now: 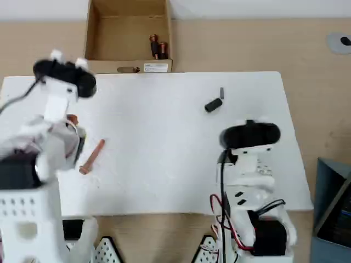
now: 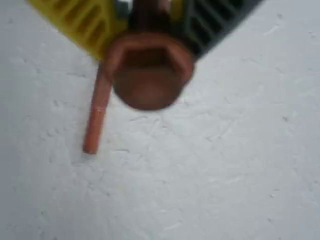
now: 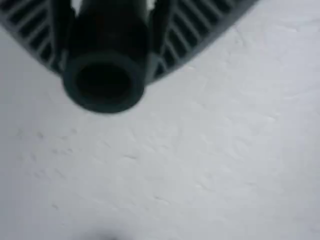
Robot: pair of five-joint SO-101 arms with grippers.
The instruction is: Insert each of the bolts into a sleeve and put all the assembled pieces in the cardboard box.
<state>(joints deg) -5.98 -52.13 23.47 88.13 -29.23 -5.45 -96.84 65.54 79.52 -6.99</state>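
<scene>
A copper bolt (image 2: 147, 75) with a hexagonal head is clamped in the left gripper's (image 2: 150, 22) jaws above the white tabletop (image 1: 164, 153), where a second bolt (image 1: 91, 156) lies nearby. The right gripper's (image 3: 107, 25) jaws grip a dark hollow sleeve (image 3: 105, 82). Two assembled pieces (image 1: 158, 47) sit in the cardboard box (image 1: 98, 33).

The cardboard box (image 1: 93, 33) is plain brown, and the pieces (image 1: 158, 46) inside it are copper with dark bands. The bench (image 1: 307, 49) beside the box is tan, and the sheet (image 1: 164, 148) in front of the box is white with a faint rough grain. On the sheet, the loose bolt (image 1: 92, 156) is copper-orange and the loose sleeve (image 1: 213, 105) is black. The left pincer (image 2: 150, 17) pairs a yellow ribbed finger (image 2: 80, 25) with a black ribbed one, clamped on the copper gripped bolt (image 2: 148, 75). The right pincer (image 3: 107, 30) is dark and ribbed, closed around the black gripped sleeve (image 3: 105, 82).
</scene>
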